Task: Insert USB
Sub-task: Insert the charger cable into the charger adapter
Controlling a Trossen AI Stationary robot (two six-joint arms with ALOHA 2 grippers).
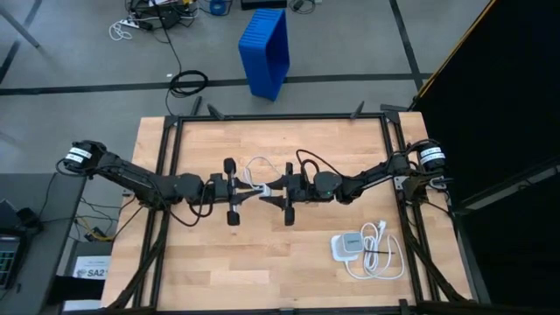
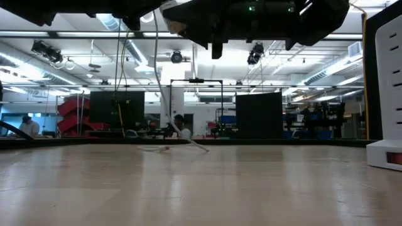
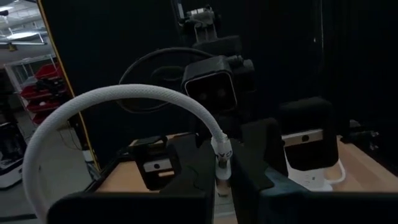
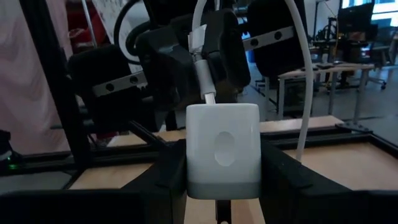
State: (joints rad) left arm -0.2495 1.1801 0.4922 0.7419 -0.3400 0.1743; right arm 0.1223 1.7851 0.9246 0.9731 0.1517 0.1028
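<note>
Both grippers meet level above the middle of the table. My left gripper (image 1: pixel 252 189) is shut on the USB (image 3: pixel 118 99), a thin white braided cable, at its plug. The cable arcs away from the plug, and a loop of it (image 1: pixel 258 165) lies on the table toward the far edge. My right gripper (image 1: pixel 271 187) faces it, shut on a small white charger cube (image 4: pixel 222 152). The plug's metal tip (image 4: pixel 211 98) stands at the cube's far face. Whether it is in a port, I cannot tell. My left gripper pinches the USB's plug housing (image 3: pixel 222 149) between its two fingers, coming level from the table's left, with the fingers along the plug. The plug (image 4: pixel 203 65) sticks out past the fingertips toward the cube, lifted clear, and the cable behind it curves slack. My right gripper pinches the white charger cube by two opposite sides (image 4: pixel 191 152) between its two fingers, coming level from the table's right. The cube is lifted clear of the table. Its oval-marked face is turned toward the wrist camera.
A flat white socket block (image 1: pixel 346 244) with its thick white cord (image 1: pixel 381 254) coiled beside it lies near the table's right near corner, and looms at the right edge of the low view (image 2: pixel 386 94). A black frame (image 1: pixel 280 119) rims the table. A blue crate (image 1: pixel 266 48) stands on the floor beyond.
</note>
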